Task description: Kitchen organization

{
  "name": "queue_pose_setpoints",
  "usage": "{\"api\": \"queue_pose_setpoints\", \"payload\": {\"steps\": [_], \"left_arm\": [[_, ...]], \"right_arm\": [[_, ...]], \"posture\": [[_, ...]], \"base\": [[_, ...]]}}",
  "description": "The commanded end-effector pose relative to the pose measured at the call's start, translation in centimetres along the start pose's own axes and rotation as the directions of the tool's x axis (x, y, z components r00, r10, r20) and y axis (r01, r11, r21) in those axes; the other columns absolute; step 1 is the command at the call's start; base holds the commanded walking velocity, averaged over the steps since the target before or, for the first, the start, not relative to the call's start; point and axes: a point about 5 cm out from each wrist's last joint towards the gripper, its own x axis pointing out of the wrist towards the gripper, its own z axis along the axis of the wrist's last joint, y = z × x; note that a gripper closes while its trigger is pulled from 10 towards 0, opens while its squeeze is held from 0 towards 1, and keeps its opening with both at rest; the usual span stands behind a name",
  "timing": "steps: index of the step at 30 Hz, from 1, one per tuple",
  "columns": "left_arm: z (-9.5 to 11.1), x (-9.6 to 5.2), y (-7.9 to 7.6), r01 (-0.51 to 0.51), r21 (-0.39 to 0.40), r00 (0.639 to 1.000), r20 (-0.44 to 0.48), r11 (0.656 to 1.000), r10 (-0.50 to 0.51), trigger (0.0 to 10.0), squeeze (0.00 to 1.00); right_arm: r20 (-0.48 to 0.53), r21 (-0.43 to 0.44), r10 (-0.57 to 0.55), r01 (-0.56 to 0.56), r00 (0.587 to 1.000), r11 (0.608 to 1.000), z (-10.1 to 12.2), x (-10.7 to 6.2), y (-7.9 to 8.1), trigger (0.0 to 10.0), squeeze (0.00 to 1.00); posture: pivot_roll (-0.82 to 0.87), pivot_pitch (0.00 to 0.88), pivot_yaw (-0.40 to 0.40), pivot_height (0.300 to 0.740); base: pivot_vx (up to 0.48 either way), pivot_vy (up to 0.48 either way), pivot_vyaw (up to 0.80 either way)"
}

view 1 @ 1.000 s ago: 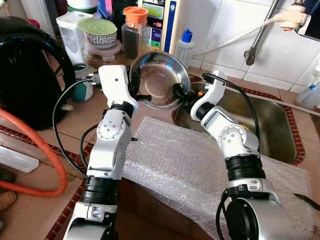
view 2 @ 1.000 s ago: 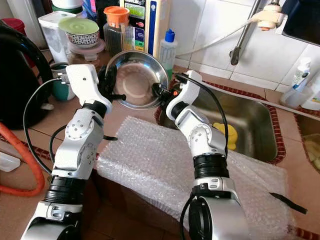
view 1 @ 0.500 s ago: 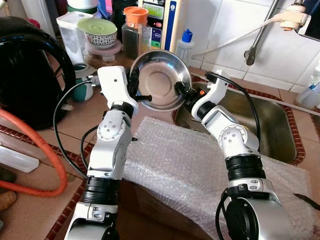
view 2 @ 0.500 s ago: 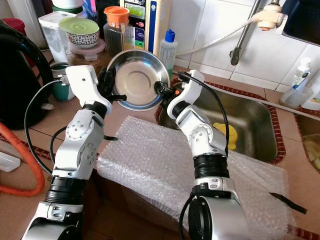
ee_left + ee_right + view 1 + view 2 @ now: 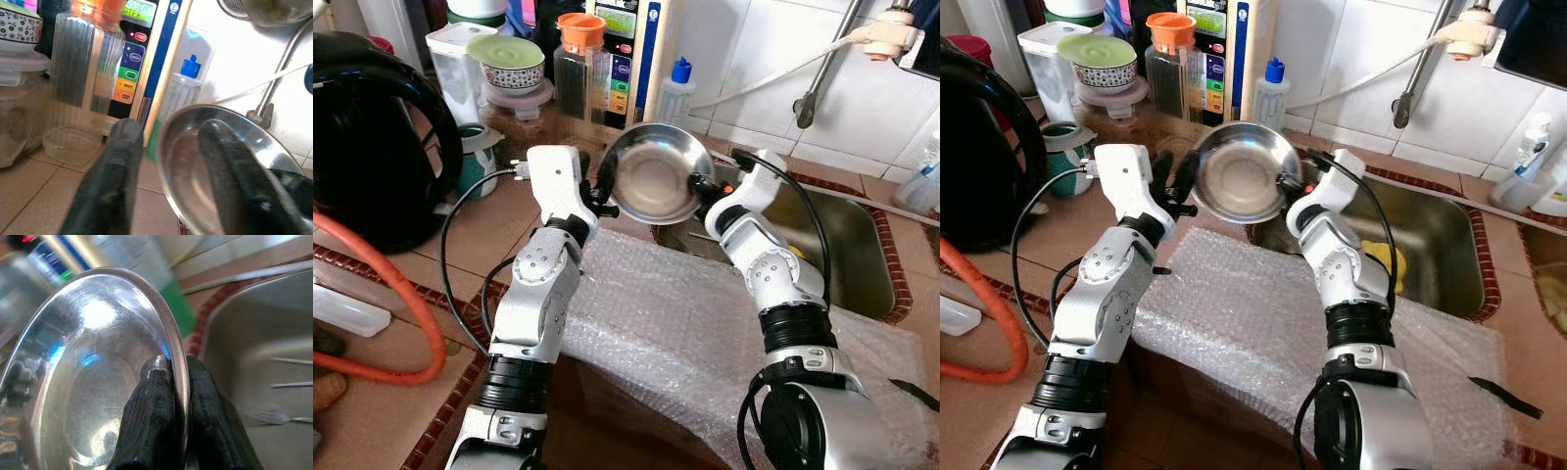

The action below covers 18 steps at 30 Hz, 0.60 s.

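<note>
Bowl point(image 5: 653, 175) of shiny steel hangs tilted on edge above the counter point(image 5: 480, 220), at the sink's point(image 5: 847, 245) near-left corner. The right gripper point(image 5: 178, 377) pinches its rim between pressed fingers. The left gripper point(image 5: 171, 147) straddles the opposite rim, fingers spread. Bubble wrap point(image 5: 675, 323) covers the counter's front edge below.

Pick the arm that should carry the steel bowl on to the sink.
Right. The right gripper is clamped on the steel bowl's rim and sits beside the sink. The left gripper only straddles the far rim, fingers apart.
</note>
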Motion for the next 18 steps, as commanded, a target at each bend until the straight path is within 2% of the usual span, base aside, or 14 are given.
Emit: {"api": "queue_pose_setpoints", "payload": {"steps": [1, 6, 10, 12, 13, 18], "left_arm": [[0.2, 0.0, -0.4, 0.022, 0.002, 1.000, -0.002, 1.000, -0.022, 10.0, 1.00], [0.1, -0.1, -0.3, 0.034, 0.007, 0.999, -0.012, 0.999, -0.034, 10.0, 1.00], [-1.2, -1.1, 0.3, 0.035, 0.051, 0.996, -0.088, 0.998, -0.030, 10.0, 1.00], [-1.4, -1.3, 0.4, 0.036, 0.053, 0.995, -0.096, 0.998, -0.030, 10.0, 1.00], [-1.9, -1.8, 0.5, 0.042, 0.060, 0.992, -0.122, 0.997, -0.035, 10.0, 1.00], [-2.9, -3.2, 0.3, 0.080, 0.103, 0.981, -0.185, 0.991, -0.059, 10.0, 1.00]], "right_arm": [[0.025, -0.008, -0.013, 0.013, 1.000, 1.000, 0.7, 0.2, 0.1, 0.0, 0.00], [0.044, -0.017, -0.087, 0.088, 0.995, 0.996, 0.8, 0.2, -1.0, 0.0, 0.00], [0.090, -0.047, -0.245, 0.250, 0.965, 0.967, 1.7, -0.1, -3.9, 0.0, 0.00], [0.093, -0.050, -0.266, 0.272, 0.959, 0.961, 1.8, -0.1, -4.3, 0.0, 0.00], [0.108, -0.059, -0.312, 0.320, 0.944, 0.946, 2.1, -0.3, -5.4, 0.0, 0.00], [0.135, -0.054, -0.420, 0.430, 0.898, 0.901, 2.8, -1.0, -8.5, 0.0, 0.00]], "posture": [[0.14, 0.000, -0.064, 0.740], [0.14, 0.000, -0.064, 0.740], [0.15, 0.000, -0.062, 0.740], [0.15, 0.000, -0.062, 0.740], [0.15, 0.000, -0.062, 0.740], [0.16, 0.000, -0.058, 0.740]], "base": [[0.000, 0.000, 0.00], [0.000, 0.000, 0.00], [0.000, 0.000, 0.00], [0.000, 0.000, 0.00], [0.000, 0.000, 0.00], [0.000, 0.000, 0.00]]}}
